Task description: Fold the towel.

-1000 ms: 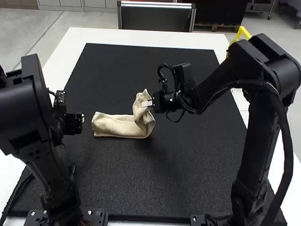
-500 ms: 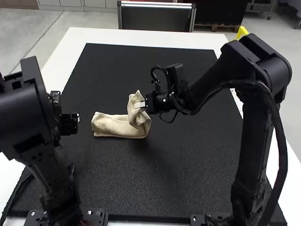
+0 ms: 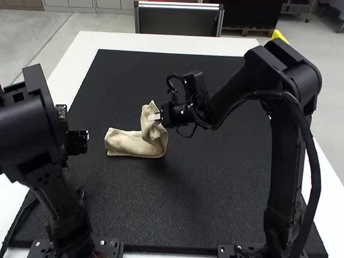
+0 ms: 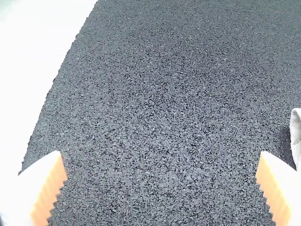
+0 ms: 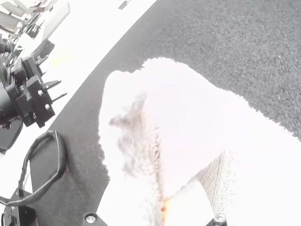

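The towel [image 3: 129,144] lay as a narrow folded strip on the dark mat [image 3: 188,188], its right end lifted and held in the pinch of the right end effector [image 3: 154,116]. The likeliest fault was a crooked fold: the raised end was twisted, so if let go there it could drop askew or spring back. Pulling too far toward the left might have dragged the flat part along, since nothing held it down. The grip also took in a thin bit of cloth, which could cling to the pads on release and lift the layers again.

The left end effector [image 3: 85,134] stood wide and unladen, just beside the towel's left end but apart from it; a low sweep leftward risked a knock between the two. The towel sat well inside the mat's edges, and the bench [image 3: 161,42] rimmed the far side. Mat stretched beyond and nearer the robot, leaving room to back away.
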